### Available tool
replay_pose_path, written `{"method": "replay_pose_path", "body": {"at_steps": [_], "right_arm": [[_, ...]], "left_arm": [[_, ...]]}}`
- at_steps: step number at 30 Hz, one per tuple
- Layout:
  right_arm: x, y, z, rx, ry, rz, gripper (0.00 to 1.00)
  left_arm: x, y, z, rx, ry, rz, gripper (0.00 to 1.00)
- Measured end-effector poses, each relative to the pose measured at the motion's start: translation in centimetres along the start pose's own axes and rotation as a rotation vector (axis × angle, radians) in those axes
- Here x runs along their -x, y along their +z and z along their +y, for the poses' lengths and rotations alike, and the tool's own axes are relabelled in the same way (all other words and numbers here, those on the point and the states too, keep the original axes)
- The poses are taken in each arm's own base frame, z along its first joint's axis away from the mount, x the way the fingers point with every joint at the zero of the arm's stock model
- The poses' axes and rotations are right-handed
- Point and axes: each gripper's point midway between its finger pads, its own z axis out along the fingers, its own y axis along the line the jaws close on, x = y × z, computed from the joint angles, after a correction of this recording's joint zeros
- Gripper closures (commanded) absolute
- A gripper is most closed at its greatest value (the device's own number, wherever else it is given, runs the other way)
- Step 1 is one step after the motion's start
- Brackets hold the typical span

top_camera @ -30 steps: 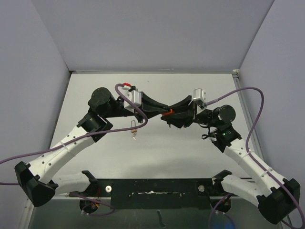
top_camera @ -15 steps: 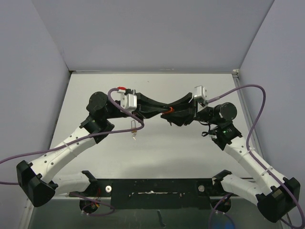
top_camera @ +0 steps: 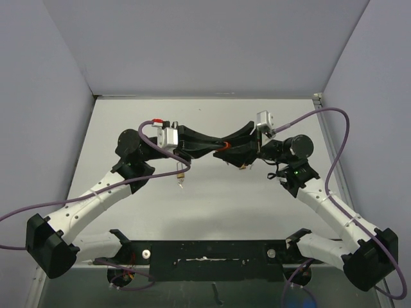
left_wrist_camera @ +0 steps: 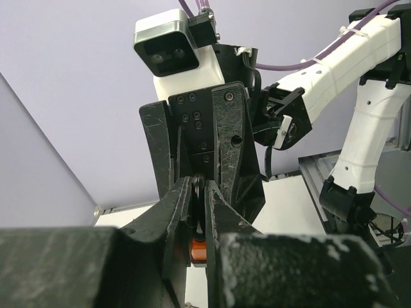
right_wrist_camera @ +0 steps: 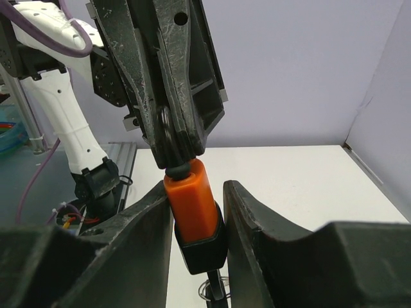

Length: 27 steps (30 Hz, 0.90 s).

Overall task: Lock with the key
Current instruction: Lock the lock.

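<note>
The lock (right_wrist_camera: 192,205) is an orange block with a black cap at its lower end, held in the air over the table (top_camera: 212,205). My right gripper (right_wrist_camera: 196,187) is shut on its body, one finger on each side. A dark key (right_wrist_camera: 217,290) with a wire ring sticks out below the cap. My left gripper (left_wrist_camera: 199,187) is shut on the lock's black shackle (left_wrist_camera: 198,191), with the orange body (left_wrist_camera: 200,251) just beyond its fingers. In the top view both grippers meet at the lock (top_camera: 223,146).
A small brass-coloured piece on a thin wire loop (top_camera: 180,177) shows below the left wrist; whether it hangs or lies on the table I cannot tell. Grey walls close in the back and both sides. A black rail (top_camera: 205,256) runs along the near edge.
Both wrists have shifted only a little while staying joined at the lock. The left forearm has swung lower. Both grips look the same.
</note>
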Motion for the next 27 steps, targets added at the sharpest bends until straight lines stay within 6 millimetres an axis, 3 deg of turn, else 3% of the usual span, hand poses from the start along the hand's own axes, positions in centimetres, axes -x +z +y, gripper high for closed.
{"method": "replay_pose_path", "body": {"at_steps": [13, 22, 27], "right_arm": [[3.1, 2.0, 0.8, 0.051, -0.065, -0.019, 1.0], [2.1, 2.4, 0.7, 0.032, -0.06, 0.015, 1.0], [0.8, 2.8, 1.3, 0.021, -0.04, 0.048, 1.0]], "left_arm": [[2.7, 0.6, 0.3, -0.013, 0.07, -0.049, 1.0], [2.4, 0.0, 0.3, -0.028, 0.045, -0.035, 1.0], [1.0, -1.1, 0.0, -0.01, -0.08, 0.012, 1.0]]}}
